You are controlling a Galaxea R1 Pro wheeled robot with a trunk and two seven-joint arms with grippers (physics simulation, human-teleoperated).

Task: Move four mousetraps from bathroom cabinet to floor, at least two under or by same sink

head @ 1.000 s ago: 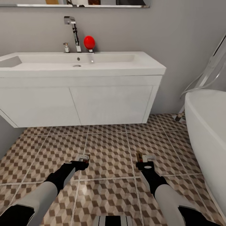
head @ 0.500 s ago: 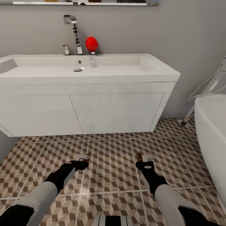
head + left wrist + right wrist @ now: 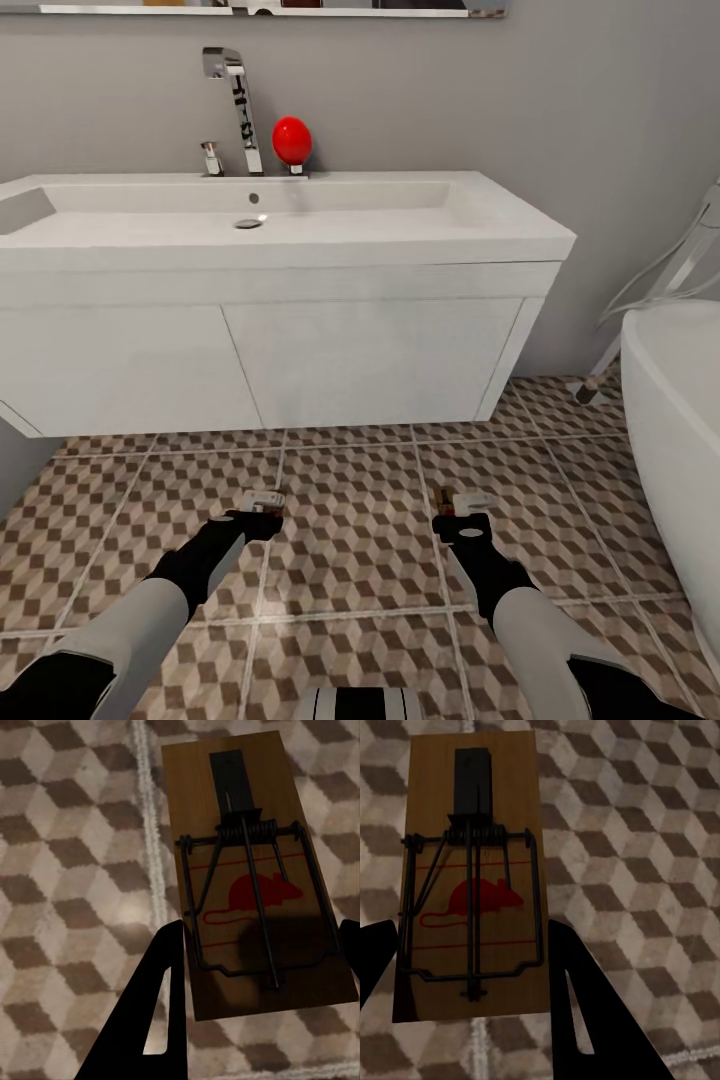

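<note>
The left tool [image 3: 262, 519] pinches a trap [image 3: 251, 877] by its long edges, one finger [image 3: 154, 1020] on each side, flat above the floor [image 3: 350, 520]. The right tool [image 3: 455, 517] grips a second trap [image 3: 472, 877] likewise. Both hang low in front of the sink [image 3: 300, 215], probably so the traps can be set down beside or under it. Against half a second earlier, almost nothing differs; over the full second the view has closed on the sink while the arms kept their pose.
</note>
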